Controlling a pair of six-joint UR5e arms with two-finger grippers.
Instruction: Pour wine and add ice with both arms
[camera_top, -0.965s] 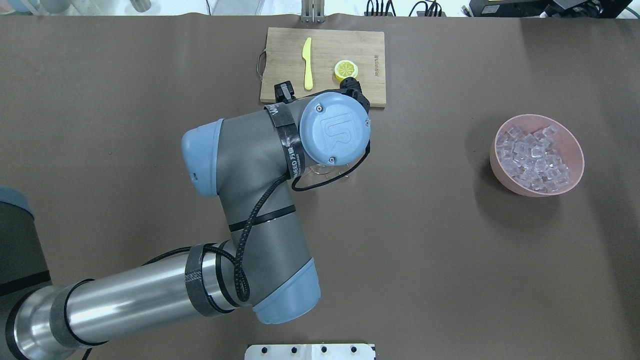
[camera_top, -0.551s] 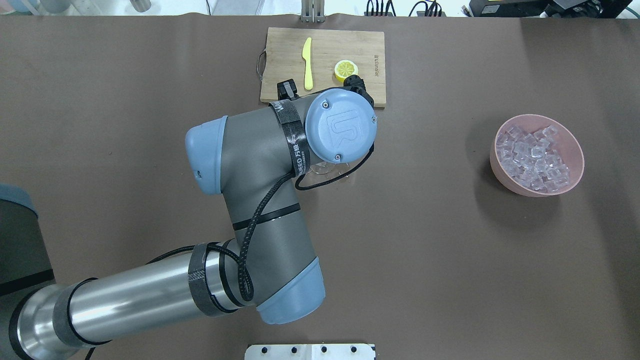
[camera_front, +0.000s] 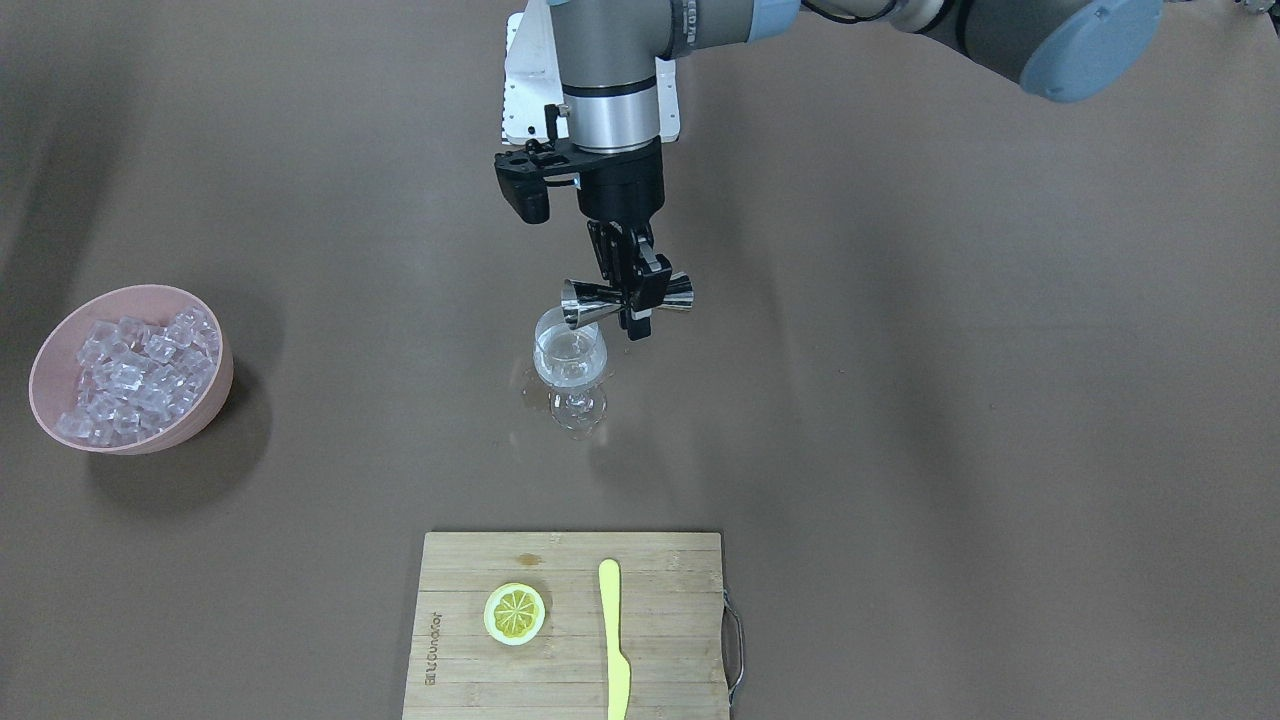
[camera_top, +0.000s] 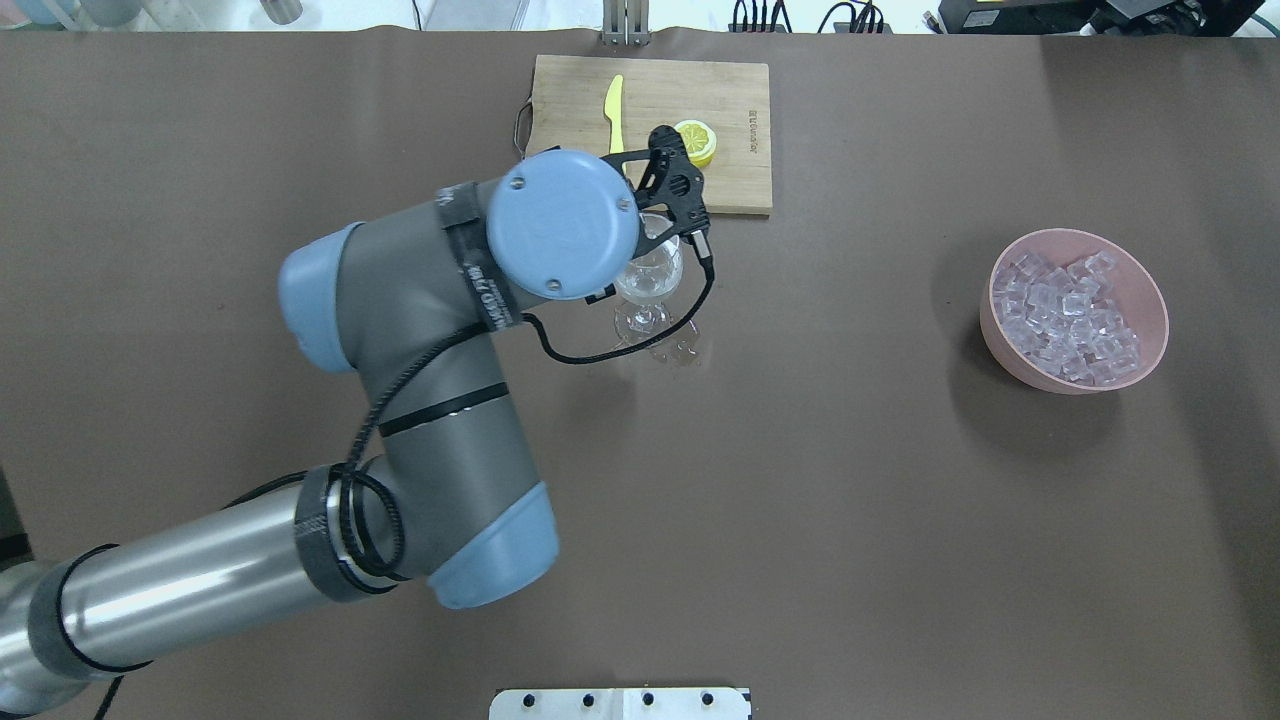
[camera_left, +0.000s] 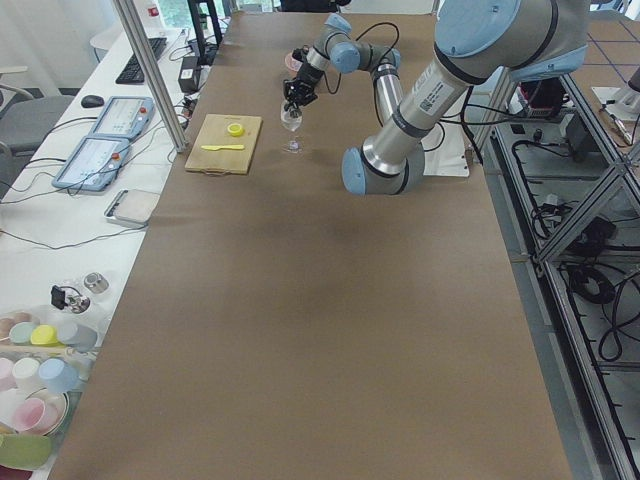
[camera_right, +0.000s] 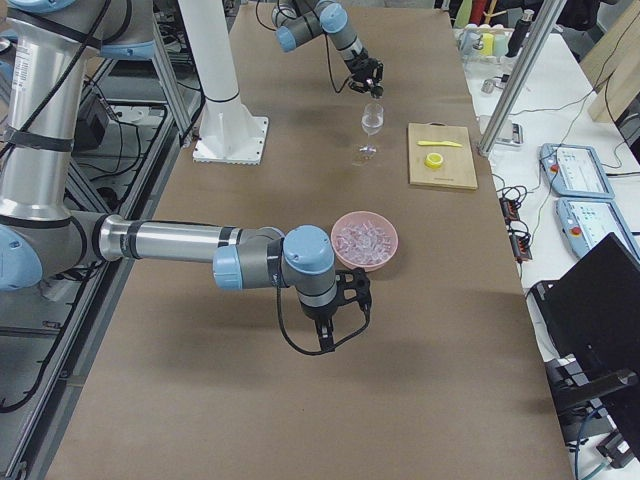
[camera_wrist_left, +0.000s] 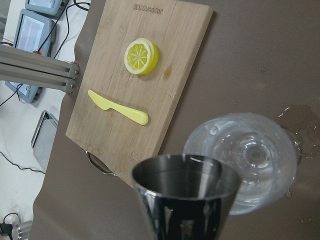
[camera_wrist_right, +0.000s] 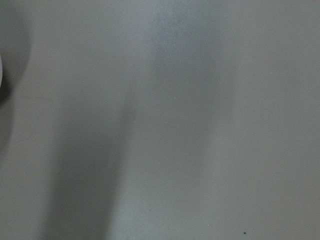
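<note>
The right arm (camera_right: 170, 243) reaches out low over the brown table (camera_top: 850, 500). Its right claw (camera_right: 335, 318) hangs above the table and points down, near the pink bowl (camera_front: 218, 392) but not touching it. It shows only from the side and far off, so I cannot tell if it is open or closed.

The pink bowl is full of ice (camera_front: 128, 375), lots of little see-through cubes in a heap. It stands well apart from the glass.

In the middle of the table, the left arm (camera_top: 420, 330) bends over the wine glass (camera_front: 570, 352). The left claw (camera_front: 634, 300) points down and is squeezed tight on the thin middle of a shiny steel jigger (camera_front: 585, 300). The jigger lies on its side, and one open end is just over the rim of the glass. The glass stands up straight. A little wine (camera_front: 568, 374), clear like water, sits in it. Some wet spots (camera_top: 685, 350) lie on the table by the foot of the glass.

Farther away is a wooden cutting board (camera_front: 665, 600). A round lemon slice (camera_front: 514, 613) and a yellow knife (camera_front: 612, 640) lie on it, side by side and not touching.
</note>
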